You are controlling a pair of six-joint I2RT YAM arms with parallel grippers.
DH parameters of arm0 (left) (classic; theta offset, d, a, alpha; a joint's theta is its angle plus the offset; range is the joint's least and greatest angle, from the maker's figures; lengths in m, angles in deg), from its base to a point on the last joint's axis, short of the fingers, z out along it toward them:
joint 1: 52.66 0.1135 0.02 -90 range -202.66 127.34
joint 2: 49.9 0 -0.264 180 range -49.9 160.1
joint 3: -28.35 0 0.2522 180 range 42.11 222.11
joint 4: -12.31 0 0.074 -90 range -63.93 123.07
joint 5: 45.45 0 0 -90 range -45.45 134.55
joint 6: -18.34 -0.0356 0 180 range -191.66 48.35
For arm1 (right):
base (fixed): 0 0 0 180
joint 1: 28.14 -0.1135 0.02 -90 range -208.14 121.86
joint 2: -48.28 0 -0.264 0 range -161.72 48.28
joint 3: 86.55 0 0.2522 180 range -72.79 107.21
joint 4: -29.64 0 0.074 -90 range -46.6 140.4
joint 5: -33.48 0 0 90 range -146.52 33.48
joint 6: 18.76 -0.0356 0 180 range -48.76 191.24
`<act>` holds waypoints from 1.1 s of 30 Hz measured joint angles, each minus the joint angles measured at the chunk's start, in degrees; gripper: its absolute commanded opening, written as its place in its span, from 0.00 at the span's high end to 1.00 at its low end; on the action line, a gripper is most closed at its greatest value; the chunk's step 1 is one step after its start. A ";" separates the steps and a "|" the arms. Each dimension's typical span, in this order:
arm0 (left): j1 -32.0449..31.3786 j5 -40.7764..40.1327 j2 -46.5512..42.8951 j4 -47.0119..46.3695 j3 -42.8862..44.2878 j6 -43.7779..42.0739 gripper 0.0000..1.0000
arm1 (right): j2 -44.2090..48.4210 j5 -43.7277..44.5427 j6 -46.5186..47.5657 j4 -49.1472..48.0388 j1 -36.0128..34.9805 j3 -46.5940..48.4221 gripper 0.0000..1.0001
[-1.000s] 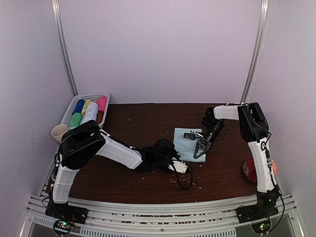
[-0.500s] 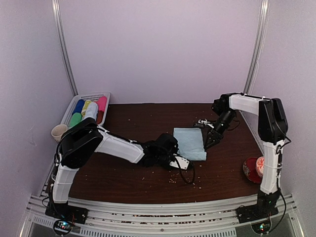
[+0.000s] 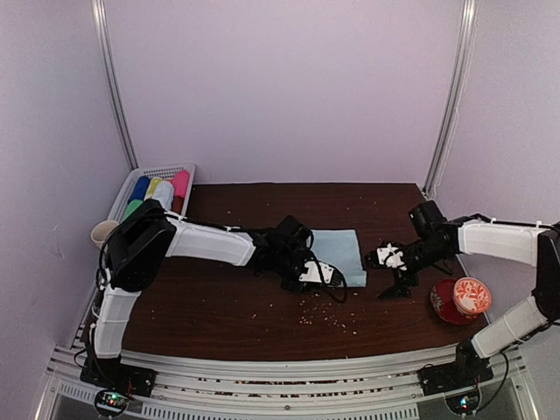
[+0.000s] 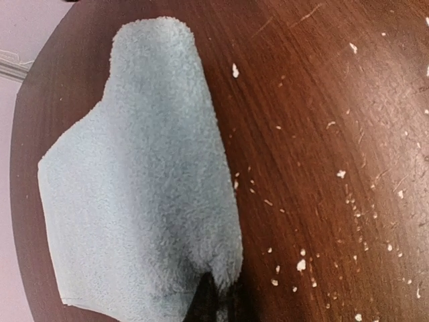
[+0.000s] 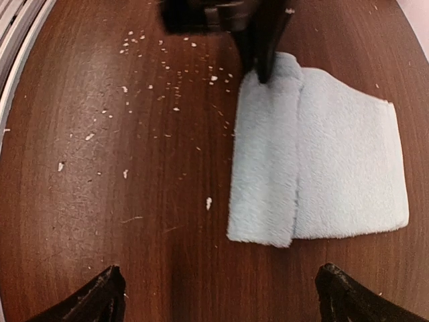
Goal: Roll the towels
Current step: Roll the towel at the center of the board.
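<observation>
One pale blue towel (image 3: pixel 339 248) lies flat in the middle of the table, its near edge turned over into a narrow fold (image 5: pixel 265 154). My left gripper (image 3: pixel 325 274) is shut on that folded edge at its left end; in the left wrist view its dark tips (image 4: pixel 218 302) pinch the towel (image 4: pixel 134 201). My right gripper (image 3: pixel 395 278) hovers over bare wood to the right of the towel (image 5: pixel 348 161), jaws wide open with nothing between them (image 5: pixel 224 302). The right wrist view also shows the left fingers (image 5: pixel 265 40) on the fold.
A white basket (image 3: pixel 131 179) with coloured rolls stands at the back left, a paper cup (image 3: pixel 105 234) beside it. A red dish (image 3: pixel 459 299) sits at the right near my right arm. Pale crumbs (image 3: pixel 319 317) are scattered on the wood.
My right gripper let go of the towel, opened wide and drew back to the right. The left gripper turned in place at the near edge, where a fold now lies.
</observation>
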 measured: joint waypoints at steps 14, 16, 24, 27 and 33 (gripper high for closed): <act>5.22 16.44 4.61 11.96 10.01 6.60 1.00 | 3.15 16.15 0.61 -38.75 -17.38 -18.47 0.20; 5.55 17.84 4.96 13.25 10.75 6.93 1.00 | 1.14 19.50 -0.44 -42.95 -18.84 -18.73 0.25; 5.95 20.96 5.88 16.48 12.68 7.65 1.00 | -7.17 30.75 -2.69 -52.85 -23.61 -18.75 0.46; 5.95 21.51 5.99 16.83 12.76 7.76 1.00 | -9.01 34.05 -3.72 -54.58 -24.81 -18.64 0.56; 6.27 22.64 6.29 17.07 13.03 7.85 1.00 | -11.13 37.99 -5.51 -55.84 -25.77 -18.01 0.74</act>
